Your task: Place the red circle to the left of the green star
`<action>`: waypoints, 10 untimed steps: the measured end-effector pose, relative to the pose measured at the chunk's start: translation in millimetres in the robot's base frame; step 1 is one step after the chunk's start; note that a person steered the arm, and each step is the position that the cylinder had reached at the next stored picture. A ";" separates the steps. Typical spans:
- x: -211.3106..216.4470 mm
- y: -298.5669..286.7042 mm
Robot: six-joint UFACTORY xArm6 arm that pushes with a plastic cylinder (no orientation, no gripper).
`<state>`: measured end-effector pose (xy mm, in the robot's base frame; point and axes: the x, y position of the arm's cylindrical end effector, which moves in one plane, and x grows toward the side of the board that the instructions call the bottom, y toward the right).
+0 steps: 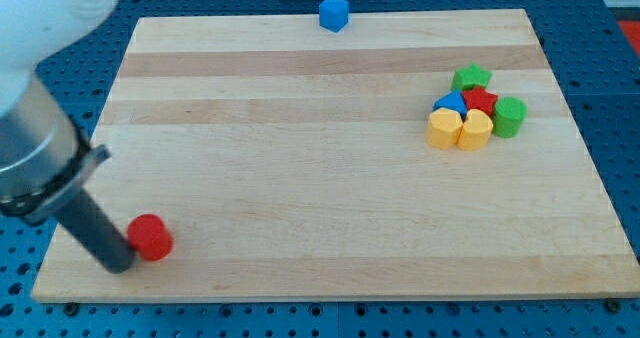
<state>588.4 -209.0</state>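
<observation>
Starting at the view's left, our dark rod comes down at a slant from the arm's pale housing, and my tip (119, 263) meets the pale wooden board (300, 178) close to its bottom-left corner. Just to the right of my tip, touching it or very nearly so, lies the small red circle block (151, 237); the gap is too fine for us to call. The rod has nothing that opens or closes and it holds nothing: it can only shove, and right now it stands on the circle's left side.

That is the relation the coming move turns on. The red circle lies to the right of my tip, and the green star block (472, 77) lies far off to the right again and higher in the view, well apart from both. We judge that a push rightward and toward the view's top would carry the circle the proper way.

Up and to the right of my tip, at the board's top edge, a blue cube (334, 13) sits alone. Far right, below the star, cluster a blue block (450, 102), a red star-like block (481, 100), two yellow blocks (444, 127) (475, 130) and a green round block (509, 116). We think the circle should stop short of that cluster, on the star's left.
</observation>
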 end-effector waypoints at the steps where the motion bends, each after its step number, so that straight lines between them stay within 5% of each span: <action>1: -12.8 37.8; 4: -136.6 82.3; 5: -151.1 56.9; 7: -172.9 143.3; 9: -232.9 116.4; 10: -223.3 146.7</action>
<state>365.1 -62.4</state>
